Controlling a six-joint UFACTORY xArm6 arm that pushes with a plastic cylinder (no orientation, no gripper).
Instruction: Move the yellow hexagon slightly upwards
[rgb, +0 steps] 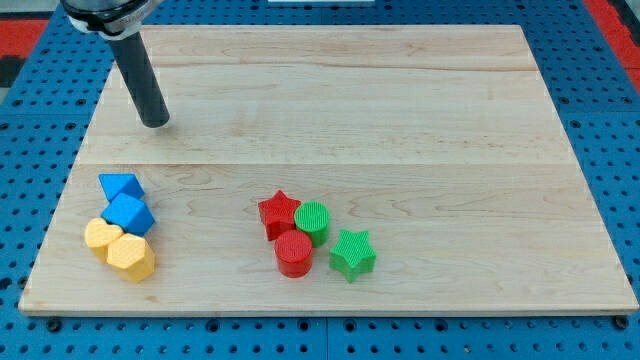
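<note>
The yellow hexagon (132, 257) lies near the board's lower left corner. It touches a yellow heart (101, 236) on its left and a blue cube (129, 214) above it. A blue triangle block (121, 186) sits just above the cube. My tip (155, 123) rests on the board at the upper left, well above this cluster and apart from every block.
A second cluster lies at the bottom centre: a red star (279, 212), a green cylinder (312, 220), a red cylinder (294, 253) and a green star (352, 253). The wooden board (400, 120) sits on a blue pegboard; its left edge (62, 200) runs close to the yellow blocks.
</note>
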